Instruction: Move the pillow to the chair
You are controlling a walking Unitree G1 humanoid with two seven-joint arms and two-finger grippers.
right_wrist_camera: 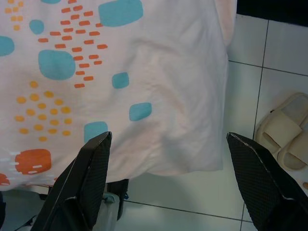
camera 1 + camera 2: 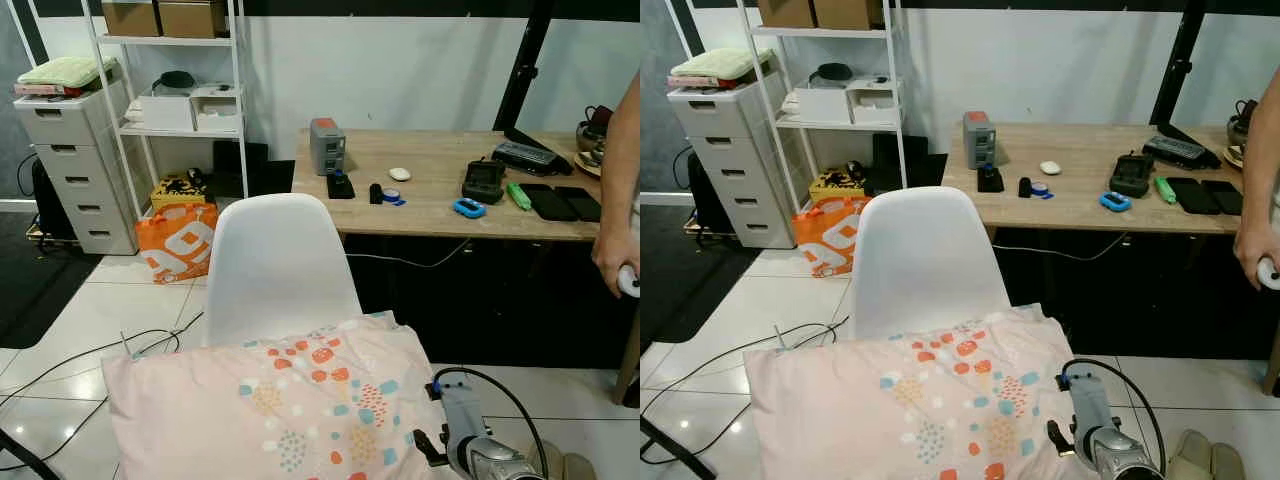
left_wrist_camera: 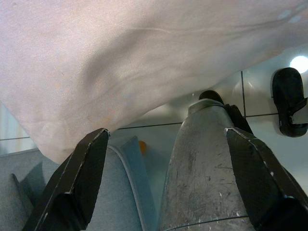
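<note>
A pale pink pillow [image 2: 270, 405] with orange and teal dots lies low in front of me, held off the tiled floor; what bears it is hidden. Just behind it stands a white plastic chair [image 2: 275, 265], its front towards me and its seat hidden. My right gripper [image 1: 168, 137] hangs open over the pillow's patterned near-right corner [image 1: 144, 96], with the silver right arm [image 2: 470, 440] beside that corner. My left gripper [image 3: 166, 131] is open over the pillow's plain near-left part, with nothing between its fingers.
A wooden desk [image 2: 440, 190] with small devices stands behind the chair. A person's arm [image 2: 620, 180] hangs at the right edge. White drawers [image 2: 75, 160], a shelf and an orange bag [image 2: 178, 240] stand at the left. Cables [image 2: 60, 365] and beige slippers [image 2: 1200, 455] lie on the floor.
</note>
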